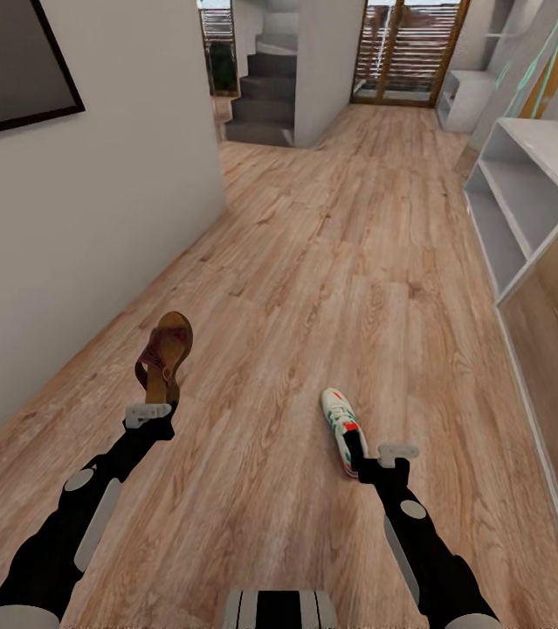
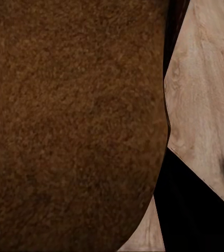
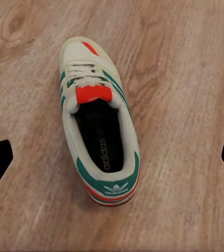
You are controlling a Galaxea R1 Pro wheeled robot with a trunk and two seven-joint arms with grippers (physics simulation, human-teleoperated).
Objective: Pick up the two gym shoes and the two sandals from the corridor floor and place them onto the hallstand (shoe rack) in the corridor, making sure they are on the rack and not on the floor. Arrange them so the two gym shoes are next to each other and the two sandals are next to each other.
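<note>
Brown suede-like sandal point(image 2: 75, 121) filled my left fingers' point(image 1: 148, 412) grip; my right fingers point(image 1: 387, 456) hung spread above the white green-striped "adidas" sneaker point(image 3: 99, 123).

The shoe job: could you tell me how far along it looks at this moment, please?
Nothing looks done: the hallstand tiers that show hold no shoes. In hand: the left gripper holds one sandal raised above the corridor floor. The right gripper is open beside a gym shoe lying on the planks, not yet grasped. Left: racking both, plus the second sandal and second gym shoe.
</note>
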